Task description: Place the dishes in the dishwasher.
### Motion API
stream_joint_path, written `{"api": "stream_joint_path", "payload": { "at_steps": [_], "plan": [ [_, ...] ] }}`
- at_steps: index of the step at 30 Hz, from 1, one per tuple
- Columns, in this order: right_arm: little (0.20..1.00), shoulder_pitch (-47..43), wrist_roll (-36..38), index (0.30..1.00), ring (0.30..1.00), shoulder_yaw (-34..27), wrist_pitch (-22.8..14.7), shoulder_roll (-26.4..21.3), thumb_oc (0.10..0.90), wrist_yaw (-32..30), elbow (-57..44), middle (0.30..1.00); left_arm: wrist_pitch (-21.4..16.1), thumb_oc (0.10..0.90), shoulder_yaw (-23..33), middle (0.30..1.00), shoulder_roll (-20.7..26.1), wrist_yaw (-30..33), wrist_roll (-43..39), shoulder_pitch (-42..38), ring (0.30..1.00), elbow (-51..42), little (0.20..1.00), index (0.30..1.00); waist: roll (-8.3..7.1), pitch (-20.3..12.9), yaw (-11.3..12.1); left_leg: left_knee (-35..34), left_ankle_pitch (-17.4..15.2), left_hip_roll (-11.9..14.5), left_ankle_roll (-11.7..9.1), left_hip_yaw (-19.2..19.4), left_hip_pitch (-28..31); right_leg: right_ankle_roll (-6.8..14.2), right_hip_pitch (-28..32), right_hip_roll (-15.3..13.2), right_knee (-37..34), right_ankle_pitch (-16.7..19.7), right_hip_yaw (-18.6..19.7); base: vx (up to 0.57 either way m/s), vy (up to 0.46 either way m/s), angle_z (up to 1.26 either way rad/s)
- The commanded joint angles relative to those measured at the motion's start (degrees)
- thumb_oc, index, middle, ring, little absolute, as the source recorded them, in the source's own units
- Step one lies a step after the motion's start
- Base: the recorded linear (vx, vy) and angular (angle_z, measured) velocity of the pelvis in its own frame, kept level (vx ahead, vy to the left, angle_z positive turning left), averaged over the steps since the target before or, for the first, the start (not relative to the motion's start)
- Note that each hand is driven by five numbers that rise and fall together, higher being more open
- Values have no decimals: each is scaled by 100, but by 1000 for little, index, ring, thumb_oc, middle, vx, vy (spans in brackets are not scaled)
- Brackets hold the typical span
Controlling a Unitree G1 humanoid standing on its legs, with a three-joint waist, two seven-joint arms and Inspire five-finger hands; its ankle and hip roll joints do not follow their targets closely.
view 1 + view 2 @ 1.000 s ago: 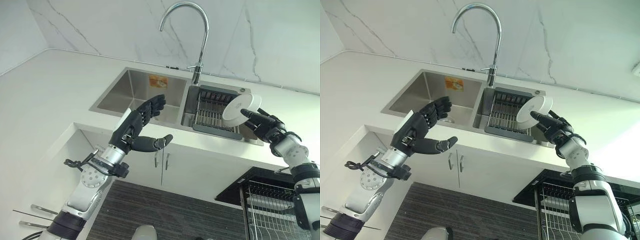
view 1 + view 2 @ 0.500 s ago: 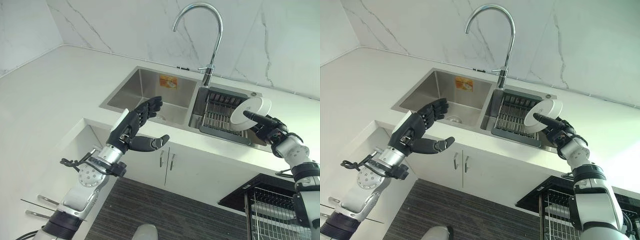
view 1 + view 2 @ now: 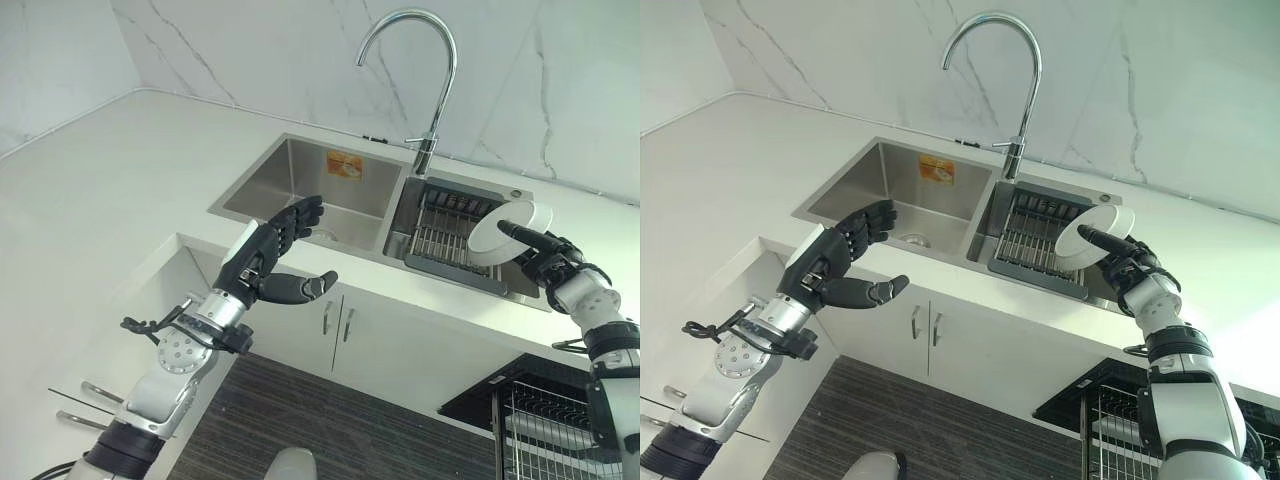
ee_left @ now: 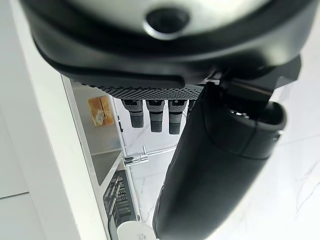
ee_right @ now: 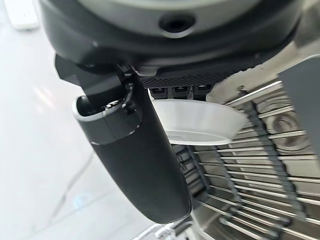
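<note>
Dishwasher rack [image 3: 560, 420] sits pulled out low on the robot's right, under the desk [image 3: 100, 190] edge, so I'd guess the next move swings down that way. Up top, the double sink [image 3: 320, 190] has a drying rack [image 3: 1035, 240] dropped into its right basin, under the faucet [image 3: 425, 80]. Right robot hand [image 3: 550, 262] is over that basin pinching a small white dish [image 3: 510, 230], thumb on one face, fingers behind. The dish is tipped up nearly on edge, open side facing the fingers, no real long axis since it's round. Left robot hand [image 3: 270, 262] hangs over the front edge, fingers relaxed, holding nothing.
</note>
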Motion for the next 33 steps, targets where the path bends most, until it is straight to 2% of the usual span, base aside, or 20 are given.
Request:
{"api": "stream_joint_path", "payload": {
  "at_steps": [1,4,8,15,20,23,25,28,31,33],
  "plan": [
    [300,-881,57,300,300,-40,-918,-494,400,-278,125,300,-442,800,-1,900,141,120,-183,-410,900,-397,900,900,4,-560,96,-33,-766,149,-309,-234,227,131,127,121,294,-895,180,27,-29,7],
    [300,-1052,-94,300,300,28,-1027,-388,400,-440,474,300,-293,800,-57,900,134,165,-158,-404,900,-421,900,900,53,-596,182,-33,-743,138,-316,-280,211,122,119,136,294,-917,196,61,-30,6],
    [300,-1054,-87,300,300,25,-852,-352,400,-364,631,300,-131,800,-33,900,113,170,-167,-321,900,-496,900,900,74,-594,209,-33,-723,163,-321,-253,183,121,92,127,294,-920,186,9,-2,0],
    [300,-948,-127,300,300,140,-627,-226,400,-278,627,300,-103,800,-61,900,114,179,-160,-332,900,-509,900,900,84,-565,182,-33,-707,188,-320,-209,167,110,24,121,294,-884,190,-26,8,0],
    [300,-923,-19,300,300,222,-677,-155,400,-15,400,300,-108,800,-87,900,42,140,-161,-363,900,-465,900,900,71,-537,119,-33,-714,227,-338,-151,185,110,-36,137,294,-852,243,-62,14,-4],
    [300,-882,24,300,300,254,-829,-157,400,150,119,300,-144,800,-50,900,11,63,-149,-312,900,-484,900,900,68,-537,91,-33,-716,258,-356,-115,196,103,-57,142,294,-846,251,-40,-4,-6],
    [300,-821,-254,300,300,354,-1247,-189,400,204,-357,300,-267,800,-20,900,-28,8,-157,-204,900,-501,900,900,64,-537,46,-33,-716,284,-376,-94,208,80,-81,170,294,-849,269,-32,-21,-5],
    [300,-676,-454,300,300,318,-1489,-326,400,296,-1069,300,-524,800,50,900,-94,-91,-177,-37,900,-574,900,900,66,-542,-18,-33,-723,308,-398,-86,215,50,-112,202,294,-864,280,-34,-64,-6],
    [300,-375,-247,300,300,114,-1795,-346,400,422,-1897,300,-792,800,204,900,-175,-256,-280,139,900,-621,900,900,69,-538,-104,-33,-724,359,-419,-78,220,11,-140,264,294,-891,332,-25,-100,-11],
    [300,-155,-144,300,300,-26,-1959,-304,400,223,-2492,300,-735,800,272,900,-227,-331,-499,224,900,-654,900,900,78,-532,-177,-33,-716,411,-436,-33,225,-17,-157,309,294,-902,371,-5,-91,-13]
  ]
}}
